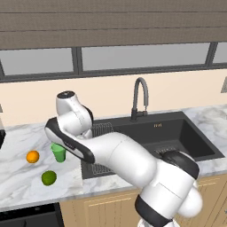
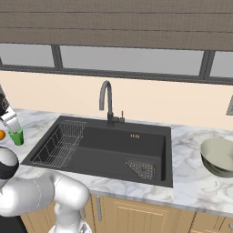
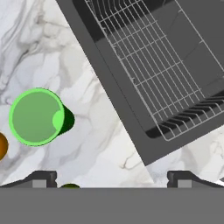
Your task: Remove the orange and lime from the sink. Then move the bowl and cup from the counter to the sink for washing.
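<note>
The end effector [image 3: 112,181] is wide open and holds nothing. The cup [image 3: 36,117] stands at middle left of the hand view, on the counter [image 3: 52,52]. The orange [image 1: 32,156] and lime [image 1: 48,178] sit lower left. The sink [image 2: 104,145] is centre, the bowl [image 2: 218,156] far right.

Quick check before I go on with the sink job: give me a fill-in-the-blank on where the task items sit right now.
1. The orange and lime lie on the ____.
2. The cup stands upright between the orange and the ____.
3. The bowl rests on the counter to the ____ of the sink.
4. The gripper's jaws stand ____ above the counter.

Missing words: counter; sink; right; open
</note>
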Robot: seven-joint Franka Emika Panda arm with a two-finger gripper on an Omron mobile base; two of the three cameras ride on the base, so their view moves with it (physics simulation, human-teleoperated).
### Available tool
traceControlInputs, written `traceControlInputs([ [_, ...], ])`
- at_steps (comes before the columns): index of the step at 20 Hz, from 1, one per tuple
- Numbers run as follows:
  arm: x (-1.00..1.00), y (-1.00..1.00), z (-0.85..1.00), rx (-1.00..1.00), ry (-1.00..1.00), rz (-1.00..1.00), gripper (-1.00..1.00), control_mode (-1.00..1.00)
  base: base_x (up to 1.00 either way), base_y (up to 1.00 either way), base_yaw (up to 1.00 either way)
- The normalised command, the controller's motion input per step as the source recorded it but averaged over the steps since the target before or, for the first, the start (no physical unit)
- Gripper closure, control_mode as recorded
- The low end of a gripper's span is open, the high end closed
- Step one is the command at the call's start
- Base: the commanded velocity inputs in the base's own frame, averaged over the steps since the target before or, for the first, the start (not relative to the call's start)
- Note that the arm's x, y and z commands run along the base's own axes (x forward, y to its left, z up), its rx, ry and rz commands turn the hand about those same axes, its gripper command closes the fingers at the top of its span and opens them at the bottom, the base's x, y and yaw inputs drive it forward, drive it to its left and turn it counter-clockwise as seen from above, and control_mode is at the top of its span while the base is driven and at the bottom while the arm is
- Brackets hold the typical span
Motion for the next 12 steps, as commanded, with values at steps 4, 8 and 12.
traceControlInputs([
  [4, 0.01, -0.15, -0.01, 0.00, 0.03, -0.01, -1.00, -1.00, 0.00, 0.00, 0.00],
  [8, 0.07, -0.04, -0.02, 0.00, 0.00, -0.01, -1.00, -1.00, 0.00, 0.00, 0.00],
  [12, 0.10, 0.00, -0.02, 0.00, 0.00, 0.00, -1.00, -1.00, 0.00, 0.00, 0.00],
])
